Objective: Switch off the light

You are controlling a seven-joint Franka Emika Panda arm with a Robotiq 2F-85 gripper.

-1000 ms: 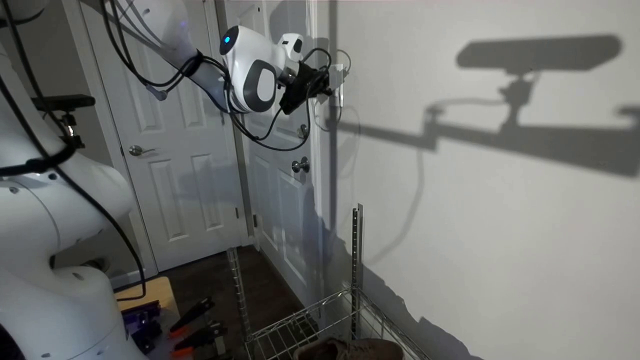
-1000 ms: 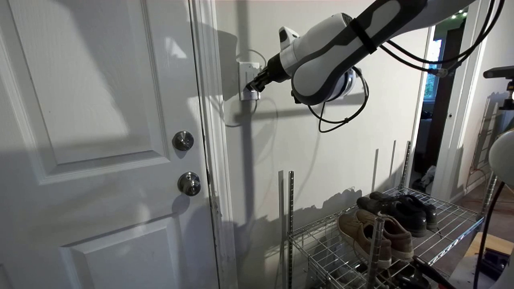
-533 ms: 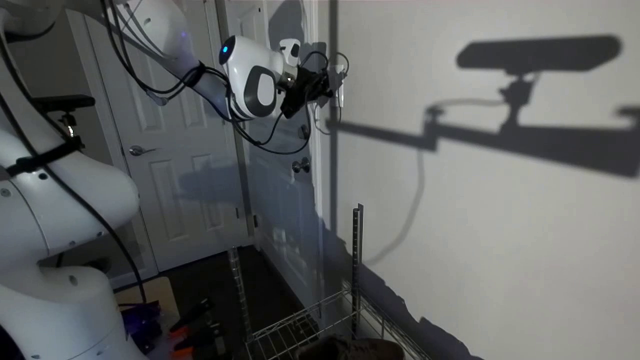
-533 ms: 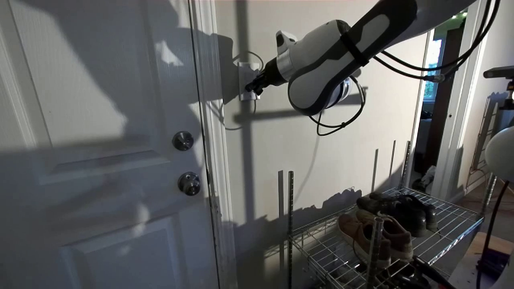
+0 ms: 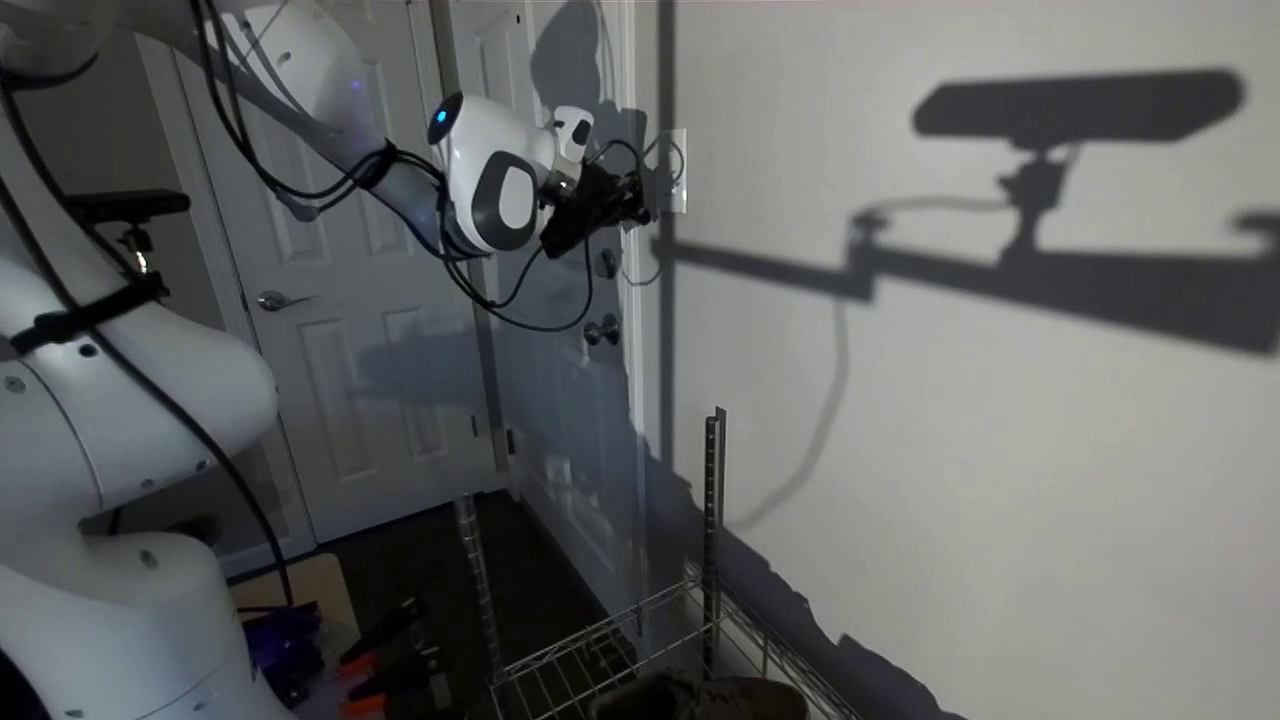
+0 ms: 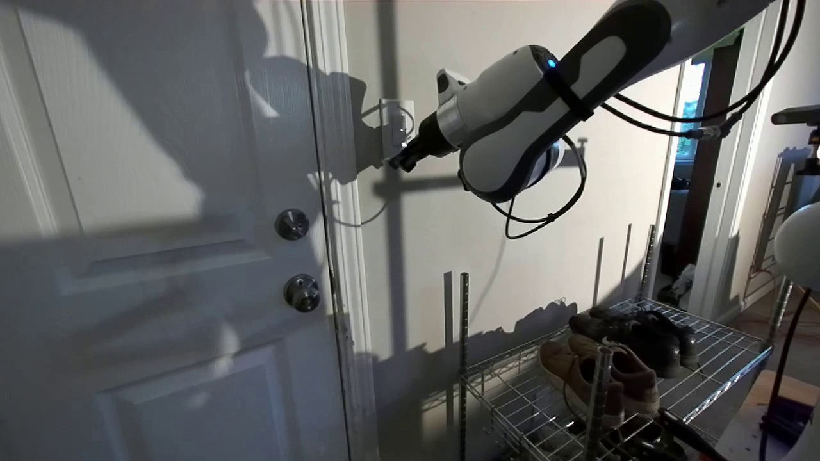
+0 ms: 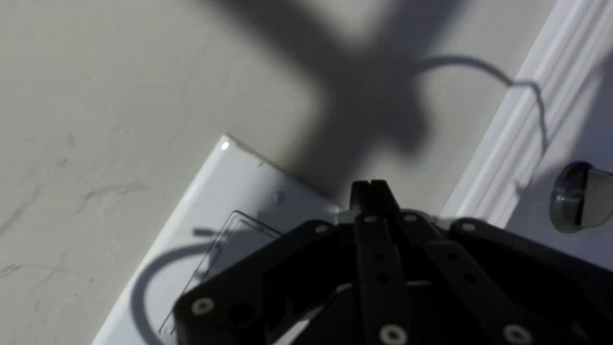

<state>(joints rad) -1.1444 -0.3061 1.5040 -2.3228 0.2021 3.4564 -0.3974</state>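
While the end effector (image 7: 371,184) stands closed, fingertips together with nothing between them, just past the lower edge of the white light-switch plate (image 7: 206,225) on the wall (image 7: 134,100) beside the door frame (image 7: 507,153), contact cannot be told. Judged step: press on the rocker (image 7: 239,247) likely done, the dim room fitting a light that is off (itself out of view). Next move, presumably: back off the wall, check, press again if needed.

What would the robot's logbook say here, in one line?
task: switch off light; end effector: shut, near lower edge of white switch plate; contact: unclear; lighting: dimmer than a second ago
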